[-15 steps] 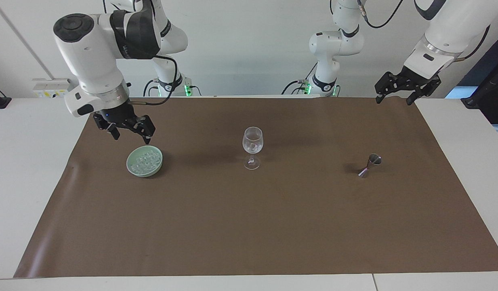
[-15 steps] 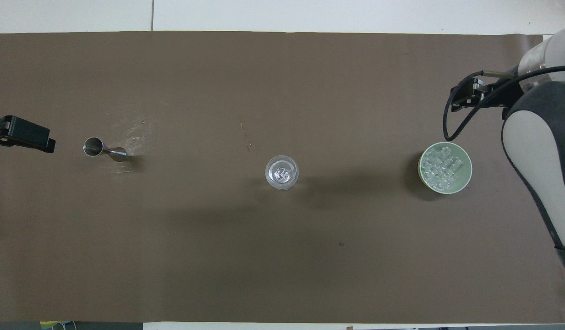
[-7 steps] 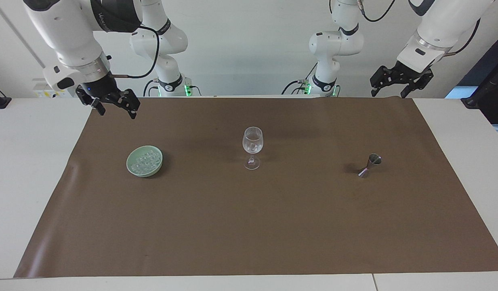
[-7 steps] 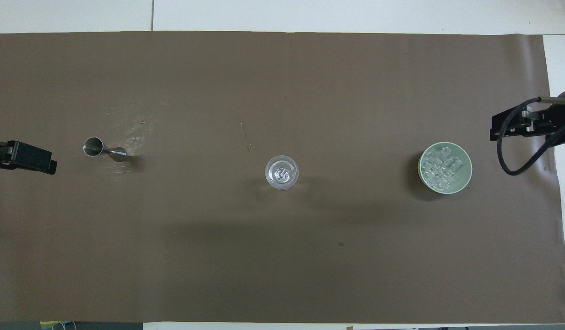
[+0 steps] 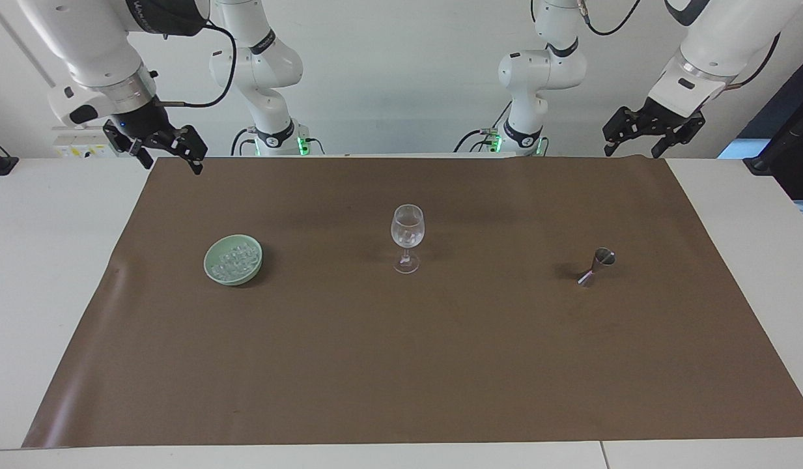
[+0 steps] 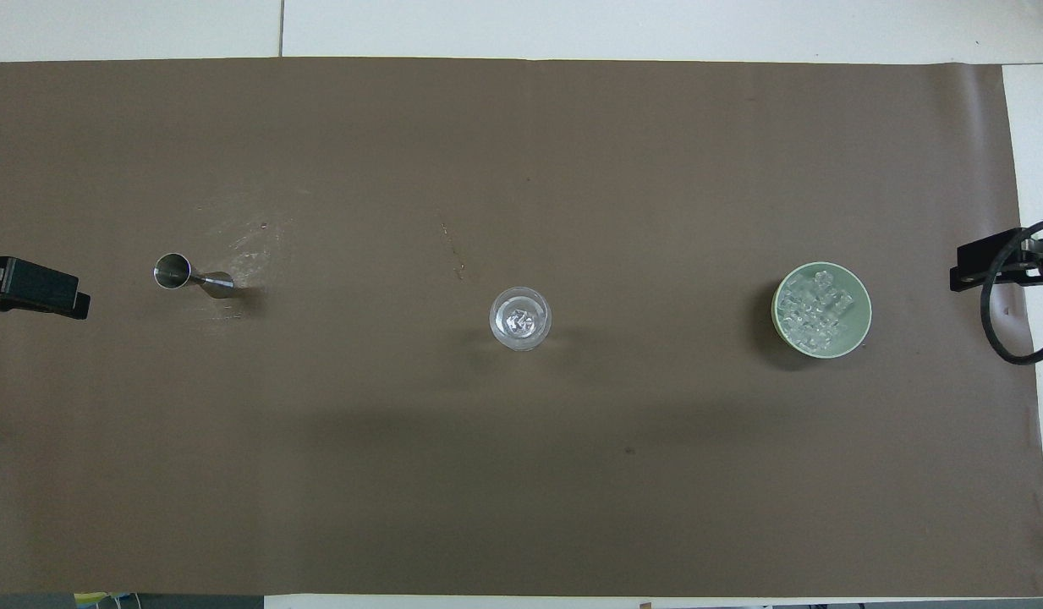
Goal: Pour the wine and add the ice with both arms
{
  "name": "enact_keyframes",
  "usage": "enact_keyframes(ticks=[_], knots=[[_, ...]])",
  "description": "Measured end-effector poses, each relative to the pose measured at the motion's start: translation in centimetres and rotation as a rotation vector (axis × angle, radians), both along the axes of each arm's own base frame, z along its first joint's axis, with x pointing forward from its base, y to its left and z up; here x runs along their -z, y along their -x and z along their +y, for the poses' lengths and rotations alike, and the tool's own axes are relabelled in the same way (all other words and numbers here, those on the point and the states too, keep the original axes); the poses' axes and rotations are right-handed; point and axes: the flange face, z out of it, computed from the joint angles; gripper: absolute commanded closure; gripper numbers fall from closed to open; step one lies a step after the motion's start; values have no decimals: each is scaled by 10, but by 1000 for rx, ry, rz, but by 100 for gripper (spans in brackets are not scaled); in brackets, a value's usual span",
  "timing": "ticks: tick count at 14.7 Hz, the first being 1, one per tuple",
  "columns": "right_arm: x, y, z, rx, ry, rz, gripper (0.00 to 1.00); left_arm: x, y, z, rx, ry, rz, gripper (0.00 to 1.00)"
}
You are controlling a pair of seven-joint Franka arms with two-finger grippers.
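Standing mid-mat (image 5: 401,365): clear stemmed glass (image 5: 407,238), a few ice (image 6: 519,320) cubes in its bowl. Green bowl (image 5: 211,274) toward the right arm's end: heap of small glassy cubes. Steel jigger (image 5: 596,265) toward the left arm's end. Right gripper (image 5: 159,147) and left gripper (image 5: 652,132) raised over the mat's two ends, about midway along each, fingers spread, empty. No legible writing.

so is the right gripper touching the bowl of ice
Apart. The facing view shows the right gripper raised over the right arm's end of the mat, with bare brown mat between it and the green bowl.
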Motion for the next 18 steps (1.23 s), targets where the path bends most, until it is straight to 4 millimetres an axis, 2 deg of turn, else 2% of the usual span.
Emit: enact_keyframes(ticks=[4,8,10,13,18], knots=[[3,2,1,-5,1,6,0,3,-4,4,-9,0,-1,0],[20,7,0,-7,-2,15,0,3,-4,1,-3,0,-3,0],[25,11,-9,-36,-7,8,0,3,-4,1,-3,0,-5,0],[14,16,-24,-73,-11,-19,0,5,-4,1,-2,0,1,0],[3,21,-24,-77,-11,-28,0,7,-4,0,0,-1,5,0]])
